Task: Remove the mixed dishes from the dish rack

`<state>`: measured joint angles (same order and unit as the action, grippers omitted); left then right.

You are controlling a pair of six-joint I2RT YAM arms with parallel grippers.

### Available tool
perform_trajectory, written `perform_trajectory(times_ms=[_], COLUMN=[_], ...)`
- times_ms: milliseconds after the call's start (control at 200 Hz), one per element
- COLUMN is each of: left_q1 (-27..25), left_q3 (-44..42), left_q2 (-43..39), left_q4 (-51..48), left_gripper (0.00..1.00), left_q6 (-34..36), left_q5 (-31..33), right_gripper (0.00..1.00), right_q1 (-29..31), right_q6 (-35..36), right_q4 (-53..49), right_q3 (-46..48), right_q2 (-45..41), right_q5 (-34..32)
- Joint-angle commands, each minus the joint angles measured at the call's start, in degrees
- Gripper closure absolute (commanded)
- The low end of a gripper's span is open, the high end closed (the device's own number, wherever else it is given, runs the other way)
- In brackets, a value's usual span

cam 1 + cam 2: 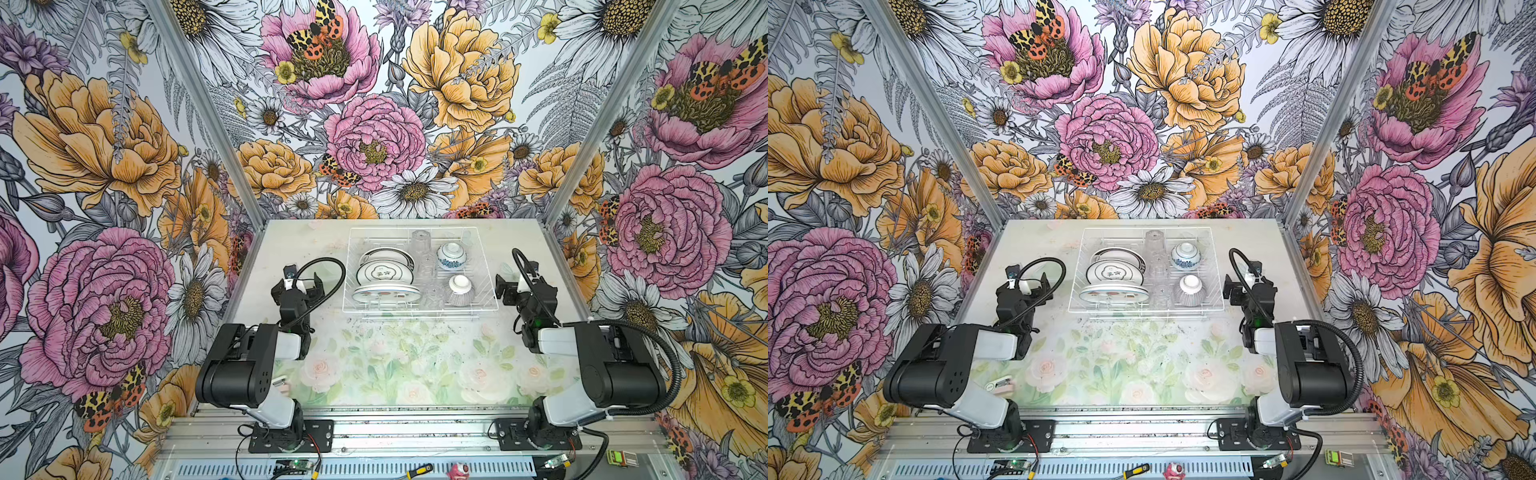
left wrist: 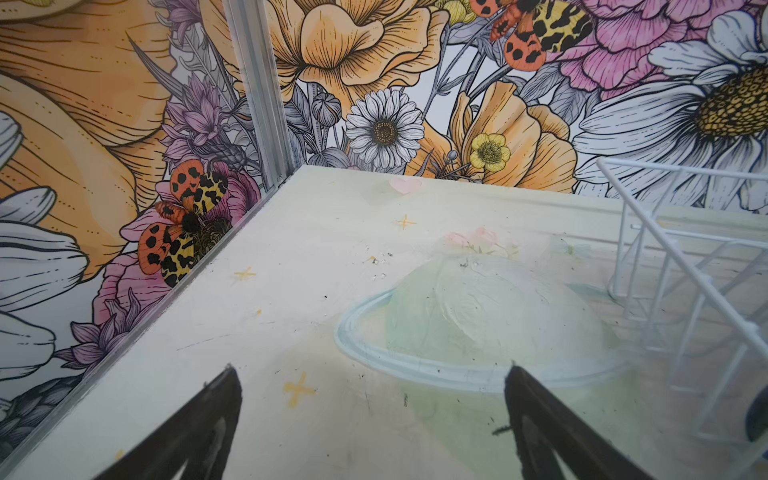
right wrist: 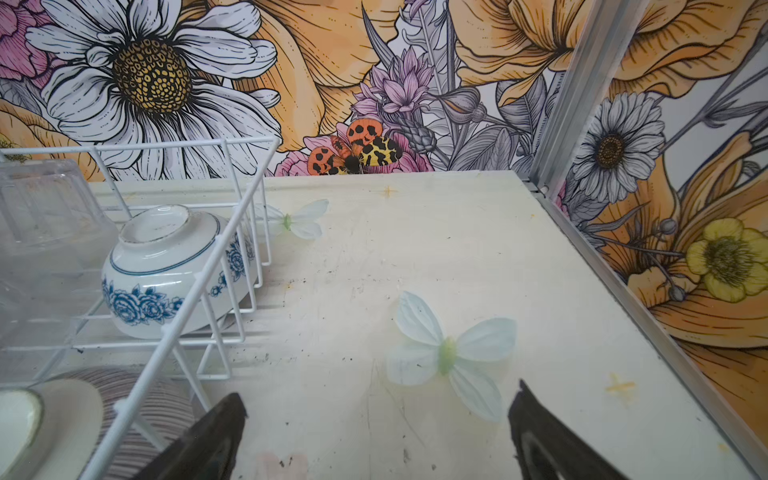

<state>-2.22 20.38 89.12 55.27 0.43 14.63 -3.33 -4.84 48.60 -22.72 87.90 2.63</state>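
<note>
The white wire dish rack [image 1: 419, 310] [image 1: 1146, 311] stands at the back middle of the table. In both top views it holds three dark-rimmed plates [image 1: 384, 273] on edge at the left. Clear glass tumblers [image 1: 423, 243] run down its middle. An upturned blue-patterned bowl [image 1: 451, 256] [image 3: 166, 270] and a grey-striped bowl [image 1: 460, 289] [image 3: 62, 419] are at its right. My left gripper [image 1: 298, 286] [image 2: 372, 370] hovers open left of the rack, empty. My right gripper [image 1: 519, 284] [image 3: 379, 390] hovers open just right of the rack, empty. A tumbler [image 3: 45, 208] stands just left of the blue bowl.
Flower-printed walls close in the table on the left, back and right. A rose-print mat [image 1: 415, 365] covers the front half of the table. A small white object [image 1: 280, 381] lies beside the left arm. A screwdriver [image 1: 419, 471] lies on the front rail.
</note>
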Motion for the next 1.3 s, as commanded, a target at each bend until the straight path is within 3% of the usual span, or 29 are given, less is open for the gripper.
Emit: perform_trajectory(times_ms=[0,250,345,991,1166,1296], left_q1=[0.4,0.8,2.4,2.2,0.1,-1.9], left_q3=[0.5,0.8,1.1,1.2,0.6,2.4], left_q2=[-0.1,-0.2,-0.3,-0.3,-2.6,-8.2], left_q4=[0.2,-0.3,-1.3,-1.3,-1.9,-9.6], left_gripper=[0.01,0.01,0.02,0.01,0.01,0.01], left_q6=[0.7,0.6,-0.4,-0.3,0.0,0.8], left_q5=[-2.1,-2.2,-7.0,-6.8,0.4,5.8], right_gripper=[0.01,0.0,0.0,0.0,0.0,0.01], right_q1=[0.0,0.0,0.0,0.2,0.4,0.5], right_q6=[0.2,0.3,0.3,0.3,0.1,-0.1], right_q4=[0.7,0.8,0.8,0.5,-1.3,-3.3], right_q3=[0.1,0.1,0.1,0.0,-0.3,-0.4], right_q2=[0.2,0.2,0.1,0.2,-1.7,-4.2], right_q5=[-0.6,-0.6,-0.6,-0.8,-2.0,-2.9])
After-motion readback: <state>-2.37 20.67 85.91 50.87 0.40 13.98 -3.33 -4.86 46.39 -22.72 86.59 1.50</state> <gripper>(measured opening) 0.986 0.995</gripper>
